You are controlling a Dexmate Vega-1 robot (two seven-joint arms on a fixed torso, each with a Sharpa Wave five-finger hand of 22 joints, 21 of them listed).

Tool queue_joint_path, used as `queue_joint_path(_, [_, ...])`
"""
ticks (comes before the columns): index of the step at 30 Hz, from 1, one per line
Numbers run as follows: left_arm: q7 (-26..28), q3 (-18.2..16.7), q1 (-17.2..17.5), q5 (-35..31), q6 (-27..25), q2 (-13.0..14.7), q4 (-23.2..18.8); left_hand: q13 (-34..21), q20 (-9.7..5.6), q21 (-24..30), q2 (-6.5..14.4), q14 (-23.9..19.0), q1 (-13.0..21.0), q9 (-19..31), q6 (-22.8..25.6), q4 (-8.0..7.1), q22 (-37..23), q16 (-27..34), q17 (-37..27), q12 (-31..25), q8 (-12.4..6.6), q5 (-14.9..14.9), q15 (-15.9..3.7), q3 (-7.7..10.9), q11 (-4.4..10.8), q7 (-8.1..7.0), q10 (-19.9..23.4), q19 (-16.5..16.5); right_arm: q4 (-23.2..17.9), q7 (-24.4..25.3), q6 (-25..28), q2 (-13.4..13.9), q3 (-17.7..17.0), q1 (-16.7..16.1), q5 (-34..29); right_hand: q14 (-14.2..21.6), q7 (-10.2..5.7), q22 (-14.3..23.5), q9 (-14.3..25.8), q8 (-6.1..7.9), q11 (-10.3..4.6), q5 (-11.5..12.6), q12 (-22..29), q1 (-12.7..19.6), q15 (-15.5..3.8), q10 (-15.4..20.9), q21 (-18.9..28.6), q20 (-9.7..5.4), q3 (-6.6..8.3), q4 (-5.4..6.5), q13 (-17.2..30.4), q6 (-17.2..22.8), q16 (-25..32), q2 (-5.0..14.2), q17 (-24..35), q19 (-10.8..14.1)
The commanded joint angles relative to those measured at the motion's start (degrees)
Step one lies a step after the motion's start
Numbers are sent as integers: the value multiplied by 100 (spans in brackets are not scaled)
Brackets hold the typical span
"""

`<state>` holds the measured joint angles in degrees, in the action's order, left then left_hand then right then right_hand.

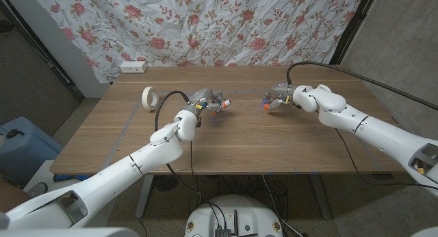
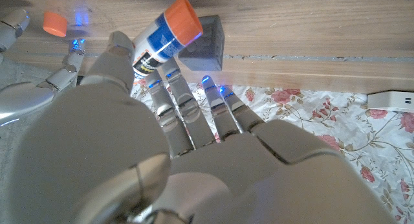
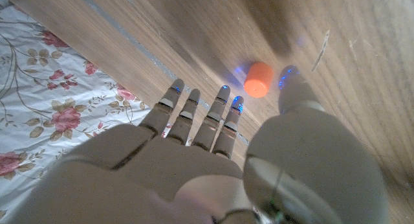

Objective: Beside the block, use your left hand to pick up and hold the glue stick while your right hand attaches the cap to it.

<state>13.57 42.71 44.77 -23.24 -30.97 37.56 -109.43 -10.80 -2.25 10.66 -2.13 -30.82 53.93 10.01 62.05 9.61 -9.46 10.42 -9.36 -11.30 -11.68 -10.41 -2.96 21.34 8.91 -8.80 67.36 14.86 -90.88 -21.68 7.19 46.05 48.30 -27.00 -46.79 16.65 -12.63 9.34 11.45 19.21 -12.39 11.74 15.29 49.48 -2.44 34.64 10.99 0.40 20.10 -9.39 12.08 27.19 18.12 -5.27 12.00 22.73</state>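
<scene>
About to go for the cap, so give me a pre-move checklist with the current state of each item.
1. Glue stick held by left hand: ok, it sits between the fingers, off the table.
2. Stick's open end facing the right hand: cannot tell; the wrist view shows an orange end only.
3. Cap free on the table: ok, it lies just beyond the right hand's fingertips.
4. Right hand empty and fingers apart: ok.
5. Right hand touching the cap: cannot tell, close but contact is unclear.
6. Block clear of the path: ok, it sits beside the stick, away from the cap.
</scene>
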Motion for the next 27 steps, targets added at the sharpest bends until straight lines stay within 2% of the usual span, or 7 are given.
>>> queue_joint_path(1, [-4, -6, 42, -26, -72, 43, -83, -24, -4, -3, 359, -36, -103, 102, 632, -19, -15, -7, -12, -38, -54, -19, -638, 22, 388, 162, 415, -22, 128, 254, -67, -60, 38, 2, -73, 173, 7, 17, 3, 51, -4, 58, 18, 51, -416, 244, -7, -48, -12, 32, -4, 149, 65, 40, 6, 57])
queue_joint_path(3, [-15, -5, 49, -28, -78, 56, -99, -24, -2, -4, 362, -37, -108, 102, 629, -22, -15, -7, -12, -38, -52, -19, -637, 20, 388, 166, 417, -25, 160, 301, -78, -72, 40, -1, -69, 235, 9, 17, 4, 78, -8, 69, 44, 57, -458, 455, -16, -54, -23, 42, -8, 245, 80, 40, 9, 55])
queue_joint_path(12, [-24, -17, 84, -34, -136, 87, -158, -25, 6, -3, 367, -37, -125, 104, 623, -27, -15, -7, -13, -34, -43, -18, -630, 11, 388, 173, 423, -28, 288, 467, -144, -108, 63, 12, -54, 410, 7, 17, 13, 174, -18, 92, 25, 87, -549, 793, -21, -65, -49, 58, -19, 544, 133, 73, 21, 83])
queue_joint_path(23, [-63, 3, 63, -55, -143, 101, -164, -26, 11, -3, 378, -31, -136, 105, 643, -28, -15, -10, -12, -30, -43, -18, -639, 5, 386, 186, 429, -34, 385, 659, -167, -143, 135, 35, -169, 636, 6, 17, 21, 290, -25, 137, 11, 226, -680, 1243, -19, -96, -61, 24, -17, 912, 178, 76, 14, 151])
queue_joint_path(27, [-66, 1, 59, -58, -145, 99, -164, -27, 7, -3, 381, -30, -139, 105, 643, -27, -15, -11, -12, -28, -41, -19, -641, 3, 386, 192, 432, -36, 376, 733, -164, -133, 131, 11, -181, 724, 7, 16, 39, 395, -29, 174, 11, 275, -727, 1483, -24, -105, -72, 38, -11, 1179, 193, 84, 26, 171])
